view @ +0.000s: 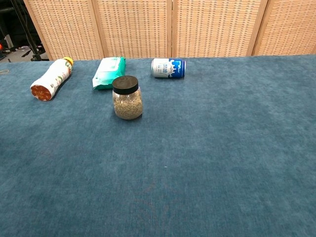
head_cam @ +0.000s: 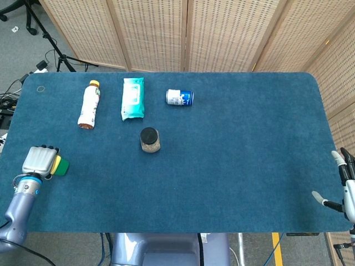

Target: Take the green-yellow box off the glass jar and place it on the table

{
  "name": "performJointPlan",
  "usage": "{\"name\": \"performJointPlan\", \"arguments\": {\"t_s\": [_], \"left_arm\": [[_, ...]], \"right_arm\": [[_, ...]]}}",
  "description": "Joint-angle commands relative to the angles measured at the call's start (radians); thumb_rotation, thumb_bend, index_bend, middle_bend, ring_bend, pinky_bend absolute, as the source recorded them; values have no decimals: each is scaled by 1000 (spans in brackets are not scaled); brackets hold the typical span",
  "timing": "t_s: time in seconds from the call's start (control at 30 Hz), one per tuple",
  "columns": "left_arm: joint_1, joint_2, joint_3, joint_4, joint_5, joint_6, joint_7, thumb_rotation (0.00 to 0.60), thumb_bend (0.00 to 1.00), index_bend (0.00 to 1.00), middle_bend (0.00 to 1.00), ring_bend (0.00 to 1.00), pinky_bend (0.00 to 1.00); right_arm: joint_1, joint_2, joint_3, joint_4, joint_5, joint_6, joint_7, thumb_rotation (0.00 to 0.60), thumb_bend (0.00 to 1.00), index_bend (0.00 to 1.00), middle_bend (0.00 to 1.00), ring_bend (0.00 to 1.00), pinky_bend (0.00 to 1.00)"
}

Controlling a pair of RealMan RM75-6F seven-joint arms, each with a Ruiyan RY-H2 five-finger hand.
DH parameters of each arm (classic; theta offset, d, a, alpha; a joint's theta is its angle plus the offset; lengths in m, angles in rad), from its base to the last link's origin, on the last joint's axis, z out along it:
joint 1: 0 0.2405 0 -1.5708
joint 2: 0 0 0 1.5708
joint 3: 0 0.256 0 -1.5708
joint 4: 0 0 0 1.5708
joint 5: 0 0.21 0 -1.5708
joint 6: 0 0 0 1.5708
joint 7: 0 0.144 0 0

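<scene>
Your left hand [head_cam: 40,161] grips the green-yellow box [head_cam: 60,165] at the frame's lower left, low over the surface [head_cam: 233,155] and well clear of the glass jar [head_cam: 149,139]; just lower and release there.

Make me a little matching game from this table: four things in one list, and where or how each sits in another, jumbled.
Things:
1 glass jar
2 green-yellow box
3 blue can
4 teal packet

Places or states:
A lying on its side
B in the left hand
C standing upright, black lid on
D lying flat between bottle and can

Pairs: 1-C, 2-B, 3-A, 4-D
</scene>
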Motion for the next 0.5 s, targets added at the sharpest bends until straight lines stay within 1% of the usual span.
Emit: {"name": "performJointPlan", "arguments": {"t_s": [0.03,0.07,0.13,0.17,0.2,0.23,0.27,0.3,0.37,0.4,0.5], "left_arm": [[-22,-37,-18,35,-67,9,50,600,321,630,529,413,424],[-25,-42,-21,38,-80,11,60,600,319,602,522,412,423],[-36,-61,-27,51,-122,21,96,600,301,519,444,392,423],[-42,-70,-29,57,-145,22,114,600,278,447,348,337,419],[-46,-76,-31,60,-158,19,122,600,242,362,230,248,388],[-51,-84,-36,66,-174,7,124,600,214,297,152,175,351],[-55,-89,-41,72,-182,-9,119,600,164,202,64,82,281],[-57,-91,-45,77,-182,-24,107,600,107,119,13,25,201],[-51,-79,-66,66,-146,-61,31,600,30,30,0,0,111],[-44,-67,-72,56,-121,-72,-4,600,6,7,0,0,71],[-20,-21,-79,24,-39,-100,-102,600,0,0,0,0,28]], "right_arm": [[1,0,1,2,3,-3,2,600,0,0,0,0,0],[1,0,1,2,3,-4,3,600,0,0,0,0,0],[3,1,1,1,4,-6,5,600,0,0,0,0,0],[3,1,1,1,4,-7,6,600,0,0,0,0,0],[4,2,1,1,5,-8,7,600,0,0,0,0,0],[4,2,1,1,5,-8,7,600,0,0,0,0,0],[4,2,1,1,6,-7,7,600,0,0,0,0,0],[3,1,1,0,6,-7,6,600,0,0,0,0,0],[3,1,1,0,6,-5,6,600,0,0,0,0,0],[2,2,1,-1,6,-3,6,600,0,0,0,0,0],[1,3,1,-2,5,-1,7,600,0,0,0,0,0]]}}
